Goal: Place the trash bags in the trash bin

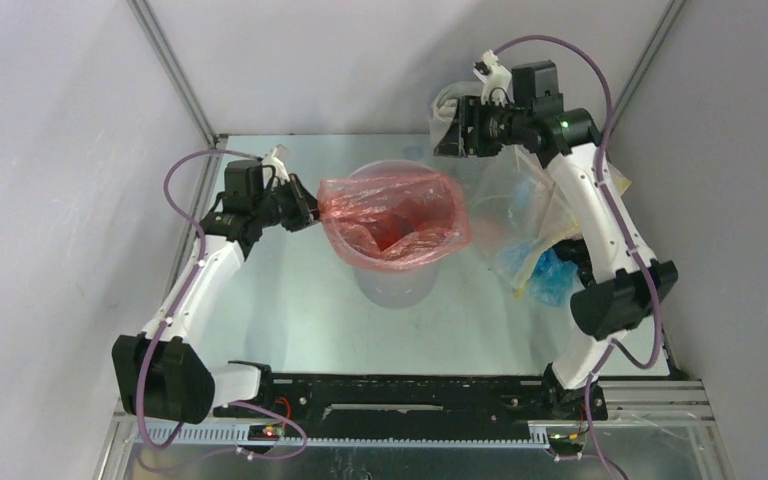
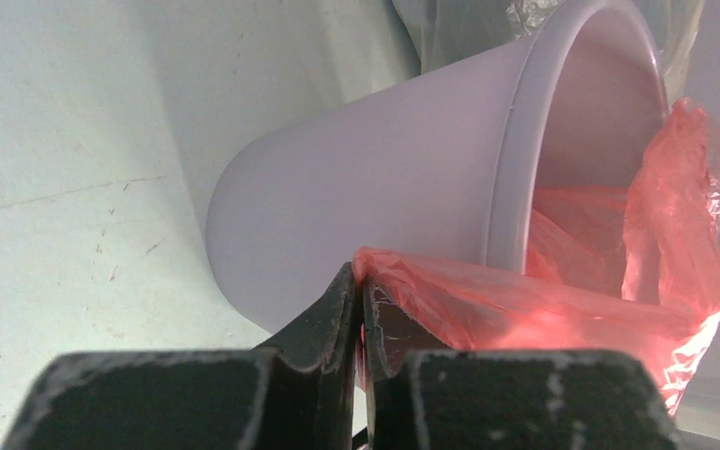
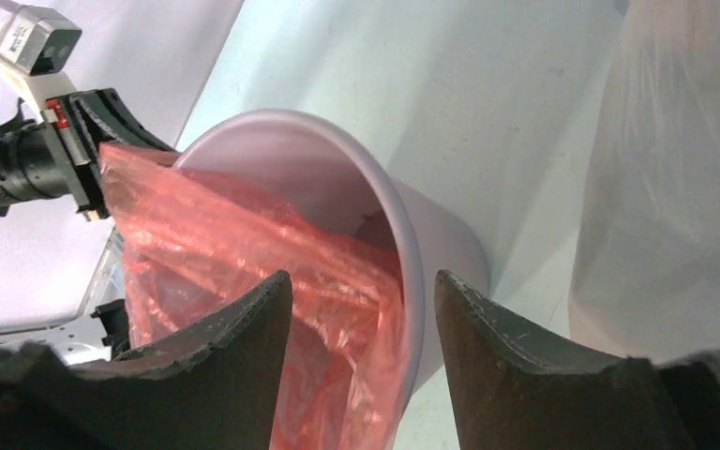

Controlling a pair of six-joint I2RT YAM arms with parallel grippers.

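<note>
The red-pink trash bag (image 1: 395, 218) lies spread over the mouth of the pale trash bin (image 1: 396, 285) at the table's middle, partly sunk inside it. My left gripper (image 1: 310, 212) is at the bin's left rim, shut on the bag's edge. The left wrist view shows the closed gripper (image 2: 359, 281) pinching the bag (image 2: 619, 300) just outside the bin (image 2: 384, 178). My right gripper (image 1: 450, 125) hangs open and empty above the bin's far right side. In its wrist view it (image 3: 361, 281) frames the bag (image 3: 244, 244) and the bin's rim (image 3: 403, 234).
A large clear stuffed bag (image 1: 520, 220) with a blue item (image 1: 550, 275) inside stands right of the bin, under the right arm; it also shows in the right wrist view (image 3: 675, 187). Grey walls and metal frame posts enclose the table's back and sides.
</note>
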